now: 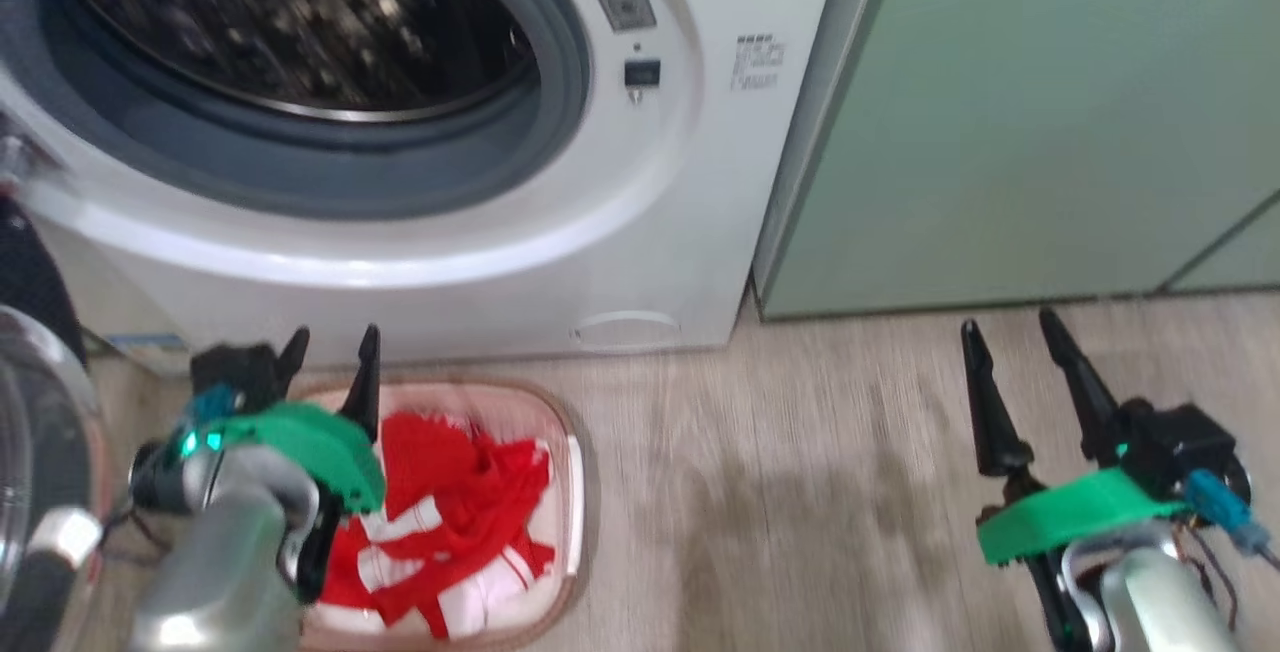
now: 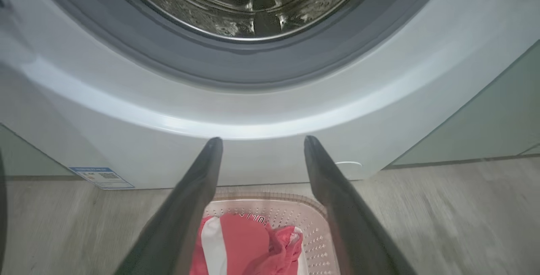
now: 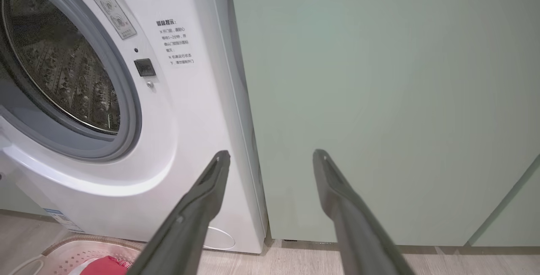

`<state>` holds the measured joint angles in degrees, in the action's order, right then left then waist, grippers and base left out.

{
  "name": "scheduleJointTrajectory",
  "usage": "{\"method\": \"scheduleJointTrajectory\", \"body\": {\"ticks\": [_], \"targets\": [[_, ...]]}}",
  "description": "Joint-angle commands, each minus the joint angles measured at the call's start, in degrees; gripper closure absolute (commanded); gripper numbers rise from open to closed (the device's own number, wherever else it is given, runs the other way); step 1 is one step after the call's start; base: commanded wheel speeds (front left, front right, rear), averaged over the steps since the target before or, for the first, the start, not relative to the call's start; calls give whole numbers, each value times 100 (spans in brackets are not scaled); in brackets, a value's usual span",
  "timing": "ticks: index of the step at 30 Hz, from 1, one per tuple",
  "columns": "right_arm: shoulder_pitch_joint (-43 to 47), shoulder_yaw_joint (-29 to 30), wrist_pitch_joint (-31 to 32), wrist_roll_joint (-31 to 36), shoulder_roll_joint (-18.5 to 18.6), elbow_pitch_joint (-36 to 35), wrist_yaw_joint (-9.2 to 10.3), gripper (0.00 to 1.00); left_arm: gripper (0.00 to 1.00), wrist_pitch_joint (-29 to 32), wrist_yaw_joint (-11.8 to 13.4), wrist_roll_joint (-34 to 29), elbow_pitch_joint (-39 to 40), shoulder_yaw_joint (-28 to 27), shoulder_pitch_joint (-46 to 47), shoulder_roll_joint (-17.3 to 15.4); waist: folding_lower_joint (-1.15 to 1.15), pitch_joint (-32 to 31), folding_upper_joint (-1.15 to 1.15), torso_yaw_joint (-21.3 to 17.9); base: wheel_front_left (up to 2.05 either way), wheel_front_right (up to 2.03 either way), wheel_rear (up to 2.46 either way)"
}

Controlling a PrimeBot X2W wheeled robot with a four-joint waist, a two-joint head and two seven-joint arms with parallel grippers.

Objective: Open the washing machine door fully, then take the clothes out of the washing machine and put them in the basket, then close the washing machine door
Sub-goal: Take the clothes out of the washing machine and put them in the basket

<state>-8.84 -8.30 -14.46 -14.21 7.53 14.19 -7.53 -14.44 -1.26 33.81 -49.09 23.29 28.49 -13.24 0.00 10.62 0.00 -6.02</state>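
Note:
The white washing machine (image 1: pixel 640 232) stands with its drum mouth uncovered, and I see bare metal inside the drum (image 2: pixel 249 1). Its door (image 1: pixel 35 432) hangs swung out at the far left edge of the head view, glass and dark rim partly showing. Red clothes (image 1: pixel 450 522) with white stripes lie in the basket (image 1: pixel 572 492) on the floor before the machine. My left gripper (image 1: pixel 335 342) hovers open above the basket's far-left corner with nothing between its fingers. Off to the right, my right gripper (image 1: pixel 1005 327) is open over bare floor.
Pale green cabinets (image 1: pixel 1050 112) stand right of the washing machine. Wood-look floor (image 1: pixel 800 492) stretches between the basket and my right gripper. In the right wrist view the cabinet front (image 3: pixel 379 98) fills the space ahead of the fingers.

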Motion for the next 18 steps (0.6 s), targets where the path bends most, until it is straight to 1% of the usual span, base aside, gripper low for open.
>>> {"method": "scheduleJointTrajectory", "body": {"ticks": [1,3,4,8,11,18], "targets": [[75,-101,-54,-50,3,-139,4,0,0,-54,-40,-156,438,-491,-138,-203,0,-423,0,70,0,0,0],[145,-103,-54,-44,-10,-133,4,0,0,-55,-100,-319,793,-825,-428,-187,0,-570,0,70,0,0,0],[211,-98,-54,-30,-29,-137,4,0,0,-55,-188,-444,1097,-1140,-703,-145,0,-708,0,64,0,0,0],[336,-81,-54,3,-58,-180,4,0,0,-55,-285,-691,1609,-1701,-1226,-41,0,-904,0,11,0,0,0],[434,-34,-54,29,-63,-217,4,0,0,-55,-330,-885,1934,-2016,-1519,79,0,-996,0,-4,0,0,0],[597,46,-54,49,-68,-234,4,0,0,-55,-436,-1284,2295,-2403,-1953,258,0,-1154,0,-16,0,0,0]]}}
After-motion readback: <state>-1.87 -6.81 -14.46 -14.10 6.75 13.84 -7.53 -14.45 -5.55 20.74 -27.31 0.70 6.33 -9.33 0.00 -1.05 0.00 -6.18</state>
